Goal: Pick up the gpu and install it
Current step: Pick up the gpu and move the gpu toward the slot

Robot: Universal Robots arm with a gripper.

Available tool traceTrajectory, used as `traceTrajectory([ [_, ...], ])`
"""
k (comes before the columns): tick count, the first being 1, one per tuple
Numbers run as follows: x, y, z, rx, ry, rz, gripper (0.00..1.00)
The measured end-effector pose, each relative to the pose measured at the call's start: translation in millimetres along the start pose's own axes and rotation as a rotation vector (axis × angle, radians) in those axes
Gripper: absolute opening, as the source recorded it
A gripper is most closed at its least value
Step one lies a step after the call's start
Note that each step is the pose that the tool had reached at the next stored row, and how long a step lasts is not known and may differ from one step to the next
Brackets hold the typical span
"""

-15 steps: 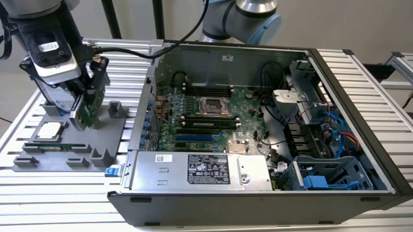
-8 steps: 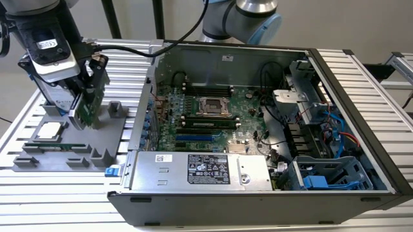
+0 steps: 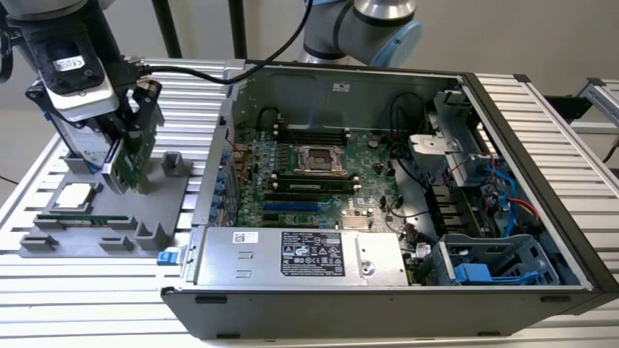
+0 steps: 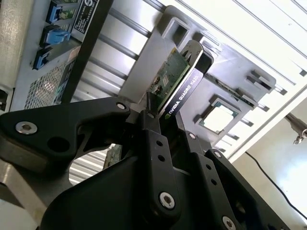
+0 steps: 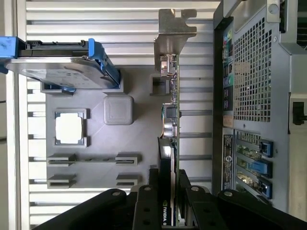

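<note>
The gpu [image 3: 130,161] is a green card that stands upright over the grey tray [image 3: 167,212] at the exterior view's left, outside the computer case [image 3: 541,217]. My gripper [image 3: 124,134] is shut on its upper part. In the second wrist view the gpu [image 4: 176,80] sticks out from between my black fingers [image 4: 152,139], green board on one face and black cooler on the other. In the first wrist view the gpu [image 5: 171,112] shows edge-on, with its silver bracket [image 5: 175,28] at the far end and my gripper [image 5: 168,196] clamped on it. Whether it touches the tray I cannot tell.
On the tray lie a processor chip [image 3: 75,196] and a thin memory stick [image 3: 82,220]. A hard drive with blue rails [image 5: 60,64] stands on it too. The case lies open with its motherboard [image 3: 309,177], blue card slots [image 3: 290,206] and power supply [image 3: 300,254] exposed. Ribbed table [image 3: 87,283] all around.
</note>
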State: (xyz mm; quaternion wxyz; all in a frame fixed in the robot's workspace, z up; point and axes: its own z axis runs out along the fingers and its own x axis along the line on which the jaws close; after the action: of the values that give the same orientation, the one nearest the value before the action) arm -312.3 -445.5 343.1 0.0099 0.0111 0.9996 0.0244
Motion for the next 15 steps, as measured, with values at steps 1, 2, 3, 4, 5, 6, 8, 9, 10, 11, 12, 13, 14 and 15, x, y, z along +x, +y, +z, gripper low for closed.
traceTrajectory([
  [1,0.0,0.0,-0.3,0.0,0.0,0.0,0.0],
  [2,0.0,0.0,-0.7,0.0,0.0,0.0,0.0],
  [3,0.0,0.0,-1.0,0.0,0.0,0.0,0.0],
  [4,0.0,0.1,-1.3,0.0,0.0,0.0,0.0],
  [5,0.0,0.1,-1.5,-0.0001,-0.0001,0.0,0.0],
  [6,0.0,0.1,-1.8,-0.0001,-0.0001,0.0,0.0],
  [8,-0.1,0.1,-2.6,0.0,0.0,0.0,0.0],
  [9,-0.1,0.1,-2.9,0.0,0.0,0.0,0.0],
  [10,-0.1,0.2,-3.2,-0.0001,-0.0001,0.0,0.0],
  [11,-0.1,0.2,-3.3,-0.0001,-0.0001,0.0,0.0],
  [12,-0.1,0.2,-3.6,0.0,0.0,0.0,0.0],
  [13,-0.1,0.2,-3.7,0.0,0.0,0.0,0.0],
  [14,-0.1,0.2,-3.7,0.0,0.0,0.0,0.0],
  [15,-0.1,0.2,-3.7,-0.0001,-0.0001,0.0,0.0],
])
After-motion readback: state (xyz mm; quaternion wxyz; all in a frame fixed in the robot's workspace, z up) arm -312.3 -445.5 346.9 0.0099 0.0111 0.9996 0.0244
